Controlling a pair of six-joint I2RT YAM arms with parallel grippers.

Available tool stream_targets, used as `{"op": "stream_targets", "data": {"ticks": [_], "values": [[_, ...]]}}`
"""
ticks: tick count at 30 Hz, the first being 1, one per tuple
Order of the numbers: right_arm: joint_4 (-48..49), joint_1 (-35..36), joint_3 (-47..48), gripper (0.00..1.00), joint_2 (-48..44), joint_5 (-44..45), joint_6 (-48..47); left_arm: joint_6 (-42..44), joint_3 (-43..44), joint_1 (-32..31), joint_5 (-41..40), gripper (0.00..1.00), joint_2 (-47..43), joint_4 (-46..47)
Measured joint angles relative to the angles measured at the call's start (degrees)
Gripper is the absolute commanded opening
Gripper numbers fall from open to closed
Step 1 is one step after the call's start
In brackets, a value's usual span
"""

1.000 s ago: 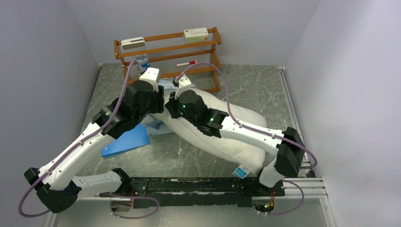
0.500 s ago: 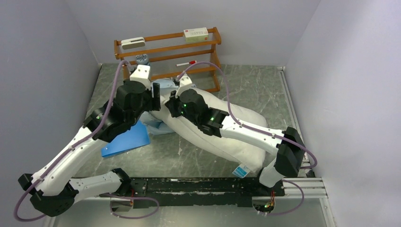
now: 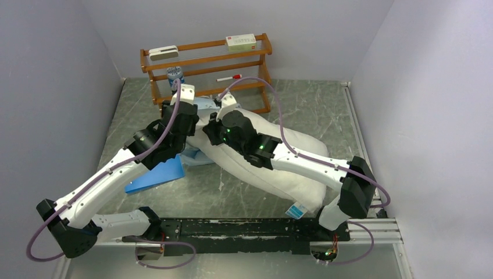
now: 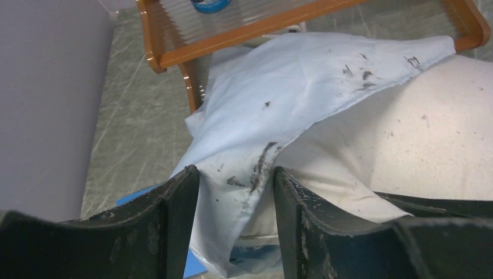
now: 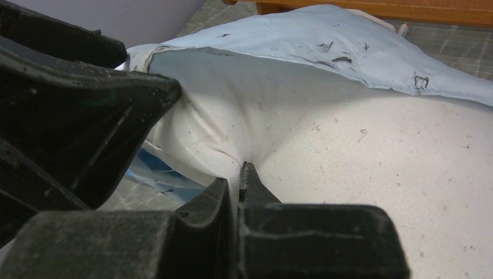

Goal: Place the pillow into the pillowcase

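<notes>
The pillow is speckled white, the pillowcase smudged sky-blue

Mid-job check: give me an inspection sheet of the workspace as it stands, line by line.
Surface: grey marbled table, bare at the back right.
Job's things: white pillow lies diagonally. The pillowcase is draped over its far end, only partly on.
Clutter: flat blue sheet left of the pillow. Wooden rack at the back holds a box, a marker and a small container.
Grippers: left gripper is open, astride the pillowcase edge. Right gripper is shut, pinching pillow fabric.
Cables: purple cables loop off both arms; no snag seen.
Surroundings: plain grey walls; nothing else seen.
</notes>
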Motion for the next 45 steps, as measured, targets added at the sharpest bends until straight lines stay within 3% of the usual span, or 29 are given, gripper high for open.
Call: {"op": "stream_targets", "data": {"ticks": [3,9,12,16,20,25,33,39,45], "values": [[0.04,-0.02,-0.02,0.00,-0.11,-0.26,0.02,0.72,-0.44,0.00,-1.64,0.48,-0.28,1.22],[0.68,-0.07,-0.44,0.00,-0.17,-0.90,0.22,1.49,-0.57,0.00,-4.48,0.50,-0.02,2.32],[1.25,-0.09,-1.01,0.00,-0.26,-1.33,0.55,1.49,-0.57,0.00,-5.73,0.38,0.94,2.32],[2.14,-0.11,-1.88,0.00,-0.52,-1.90,1.14,1.62,-0.57,0.00,-5.79,0.08,1.44,2.51],[2.97,-0.11,-2.71,0.00,-0.83,-2.62,1.49,2.34,0.13,0.00,-3.23,0.05,1.22,2.27],[3.85,-0.11,-3.76,0.00,-2.01,-3.39,1.77,2.75,3.69,0.00,7.06,0.05,0.24,2.16],[4.96,-0.48,-5.57,0.00,-7.26,-4.02,3.76,0.85,3.91,0.17,31.23,0.05,-6.69,8.37],[9.09,-0.48,-8.09,0.00,-10.49,-1.42,6.03,-4.68,4.52,0.39,46.77,0.05,-5.31,14.19],[16.37,-0.46,-12.98,0.00,-11.41,1.62,9.57,-11.61,2.54,0.92,55.91,0.05,-4.61,21.05]]}}
